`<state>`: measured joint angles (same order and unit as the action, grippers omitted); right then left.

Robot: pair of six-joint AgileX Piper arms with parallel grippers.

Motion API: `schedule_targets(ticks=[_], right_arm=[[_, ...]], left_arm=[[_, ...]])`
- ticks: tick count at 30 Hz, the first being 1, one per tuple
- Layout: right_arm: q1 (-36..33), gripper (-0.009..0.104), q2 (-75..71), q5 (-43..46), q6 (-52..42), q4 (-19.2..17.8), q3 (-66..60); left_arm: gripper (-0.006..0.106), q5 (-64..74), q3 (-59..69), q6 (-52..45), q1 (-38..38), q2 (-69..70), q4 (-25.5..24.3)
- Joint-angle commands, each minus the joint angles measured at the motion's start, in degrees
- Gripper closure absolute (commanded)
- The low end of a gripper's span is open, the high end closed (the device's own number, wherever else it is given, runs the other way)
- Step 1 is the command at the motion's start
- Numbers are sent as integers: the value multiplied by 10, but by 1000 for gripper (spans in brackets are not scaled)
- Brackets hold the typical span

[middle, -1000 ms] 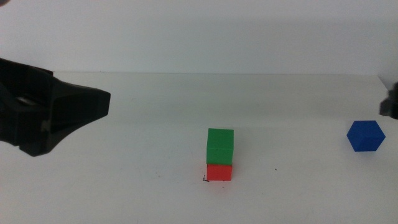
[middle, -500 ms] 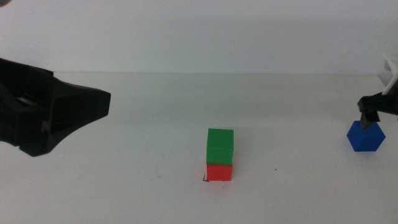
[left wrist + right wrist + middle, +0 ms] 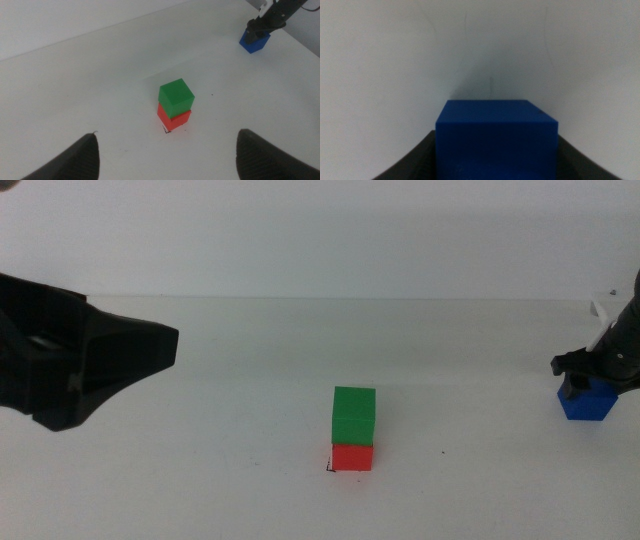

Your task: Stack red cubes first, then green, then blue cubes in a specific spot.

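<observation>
You had the blue cube [image 3: 588, 402] as the one piece left to place. It sat on the bench [image 3: 200, 480] at the far right of the middle view, well apart from the stack. That stack stood low in the centre of the frame: the red cube [image 3: 352, 457] on the marked square [image 3: 330, 468], of which only a black corner mark showed at its lower left, and the green cube [image 3: 354, 414] on top of it.

The right gripper [image 3: 588, 372] was down over the blue cube, one jaw on each side of it in the right wrist view; whether the jaws were pinching it or a little spread, you could not tell.

The left gripper [image 3: 165, 155] waited at the left of the middle view, jaws spread wide and holding nothing.

So the step in hand was the pickup of the blue cube. Next, I judge, you needed a firm pinch, a straight lift, a carry leftward to the stack, and a square, gentle set-down on the green cube without nudging the tower.
</observation>
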<state>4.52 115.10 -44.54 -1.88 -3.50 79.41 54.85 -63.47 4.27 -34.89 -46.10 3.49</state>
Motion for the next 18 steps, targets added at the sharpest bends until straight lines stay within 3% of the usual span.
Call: schedule_targets(ticks=[1, 5, 10, 15, 18], right_arm=[[-13, 95, -18, -10, 19, 3, 9], [-104, 93, -95, -101, 101, -21, 25], [-309, 86, -166, -254, 331, -105, 79], [-481, 79, -162, -254, 476, -167, 117], [-519, 79, -147, -254, 521, -177, 135]], left_arm=[[7, -3, 1, 1, 0, 3, -1], [7, -4, 1, 1, 0, 3, -1], [7, -5, 1, 1, 0, 2, -1], [7, -7, 1, 1, 0, 3, -1], [7, -7, 1, 1, 0, 2, -1]])
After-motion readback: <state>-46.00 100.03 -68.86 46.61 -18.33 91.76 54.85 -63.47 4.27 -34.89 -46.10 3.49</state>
